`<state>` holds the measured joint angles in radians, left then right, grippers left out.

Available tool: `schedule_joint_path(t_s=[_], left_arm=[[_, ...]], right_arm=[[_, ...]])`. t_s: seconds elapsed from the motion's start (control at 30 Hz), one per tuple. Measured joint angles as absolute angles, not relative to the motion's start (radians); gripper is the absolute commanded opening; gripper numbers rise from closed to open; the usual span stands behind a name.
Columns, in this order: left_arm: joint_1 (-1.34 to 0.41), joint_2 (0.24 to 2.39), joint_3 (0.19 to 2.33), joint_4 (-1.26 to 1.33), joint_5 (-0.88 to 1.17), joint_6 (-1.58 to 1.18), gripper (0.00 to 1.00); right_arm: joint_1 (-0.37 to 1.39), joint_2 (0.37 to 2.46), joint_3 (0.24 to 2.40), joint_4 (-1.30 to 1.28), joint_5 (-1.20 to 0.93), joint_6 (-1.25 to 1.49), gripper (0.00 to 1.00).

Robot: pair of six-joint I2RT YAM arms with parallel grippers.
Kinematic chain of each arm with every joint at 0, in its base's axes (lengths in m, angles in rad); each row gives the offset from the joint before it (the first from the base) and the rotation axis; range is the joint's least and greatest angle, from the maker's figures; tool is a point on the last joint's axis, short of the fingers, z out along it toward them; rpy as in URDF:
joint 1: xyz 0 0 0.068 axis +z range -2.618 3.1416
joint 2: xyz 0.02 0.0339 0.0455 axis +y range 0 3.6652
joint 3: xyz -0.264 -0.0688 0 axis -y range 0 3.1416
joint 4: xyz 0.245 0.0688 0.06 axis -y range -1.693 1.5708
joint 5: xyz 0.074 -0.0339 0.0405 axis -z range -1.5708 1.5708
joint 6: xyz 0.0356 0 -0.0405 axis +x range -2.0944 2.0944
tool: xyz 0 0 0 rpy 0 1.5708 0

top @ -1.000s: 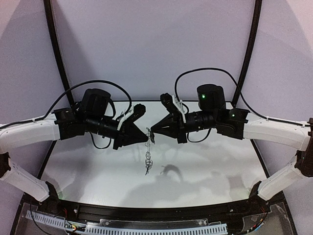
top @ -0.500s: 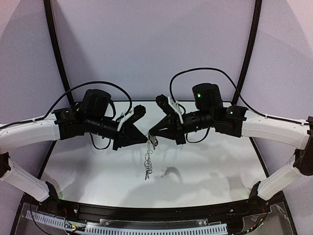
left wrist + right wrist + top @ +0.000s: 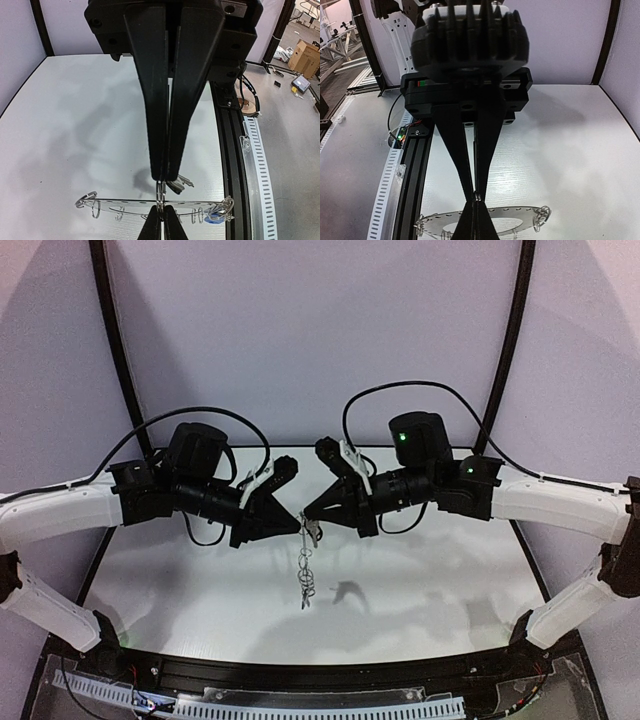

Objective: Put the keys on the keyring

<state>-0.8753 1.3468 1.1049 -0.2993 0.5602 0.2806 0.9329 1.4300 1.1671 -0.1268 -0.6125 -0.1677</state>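
Observation:
The keyring (image 3: 304, 570) hangs edge-on above the white table, between both grippers. In the left wrist view it is a clear grey disc (image 3: 120, 204) with thin wire loops around its rim. My left gripper (image 3: 300, 525) (image 3: 165, 177) is shut on one wire loop (image 3: 161, 192) at the rim. My right gripper (image 3: 306, 512) (image 3: 477, 195) is shut on the same loop from the opposite side. A silver key (image 3: 179, 184) (image 3: 315, 532) sits right beside the left fingertips. A blue key head (image 3: 212, 218) shows at a loop at the disc's far end. The disc also shows below the right fingers (image 3: 520, 216).
The white table (image 3: 420, 570) lies below the hanging ring. A black rail (image 3: 330, 672) runs along its near edge, with a white cable duct (image 3: 255, 165) beside it. A cardboard box (image 3: 306, 55) stands off the table.
The right gripper has shifted a little to the left and towards the front, closer against the left gripper. The hanging keyring swung slightly and hangs a bit lower. The left arm has stayed put.

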Motion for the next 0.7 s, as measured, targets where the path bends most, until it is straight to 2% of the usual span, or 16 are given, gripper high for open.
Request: schedule_joint_path(t_s=[0.7], left_arm=[[-0.875, 1.347, 1.105, -0.3, 0.561, 0.281, 0.01]], right_arm=[[0.934, 1.408, 1.148, -0.076, -0.579, -0.16, 0.0]])
